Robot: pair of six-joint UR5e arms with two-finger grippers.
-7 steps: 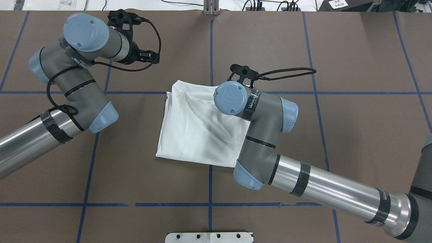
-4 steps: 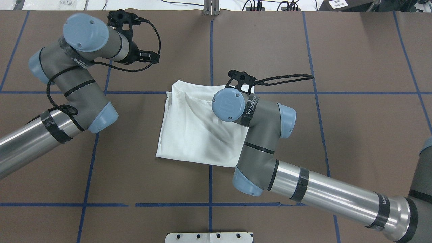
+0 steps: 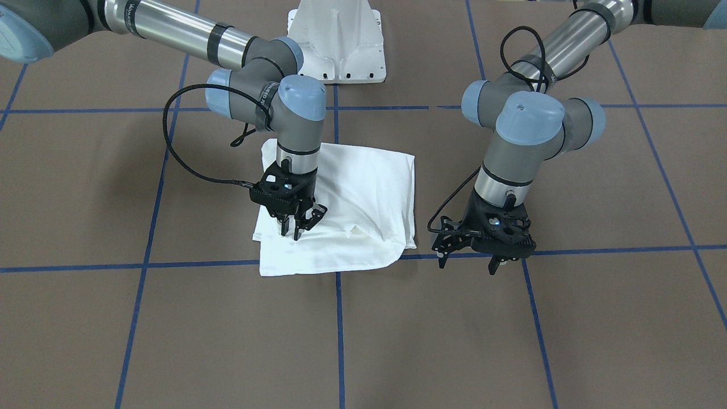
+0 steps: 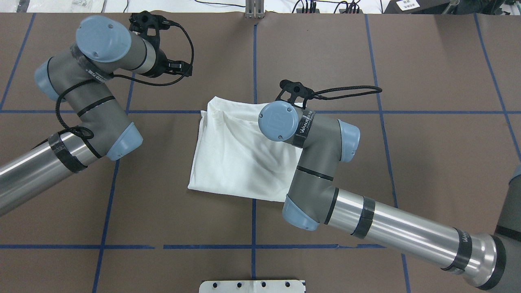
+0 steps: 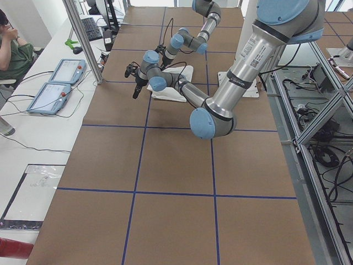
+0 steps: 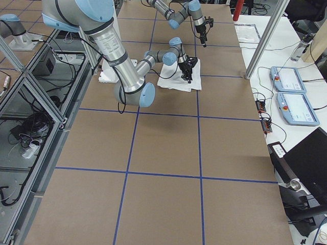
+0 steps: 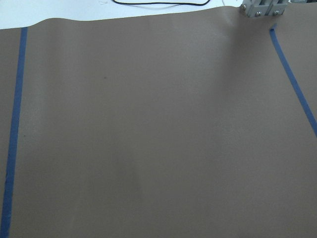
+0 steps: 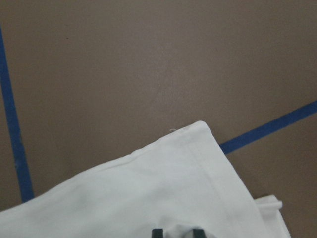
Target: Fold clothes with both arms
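white t-shirt point(image 3: 363, 187) lies folded into a rough square near the middle of the brown table point(image 3: 113, 341), over a crossing of blue tape lines point(image 3: 339, 318), out in front of the white pedestal point(image 3: 336, 45). showing side is plain white, with soft diagonal creases and a small raised ridge near the operators' edge. a lower layer sticks out at one corner there. right wrist view shows a stitched hem along a corner, with another layer peeking out beneath. right gripper point(image 3: 290, 232) points down onto the shirt near that corner, fingers drawn close, still closing at the cloth. left gripper point(image 3: 466, 264) hangs over bare table near the shirt's side, apart from it, fingers spread wide, holding nothing.
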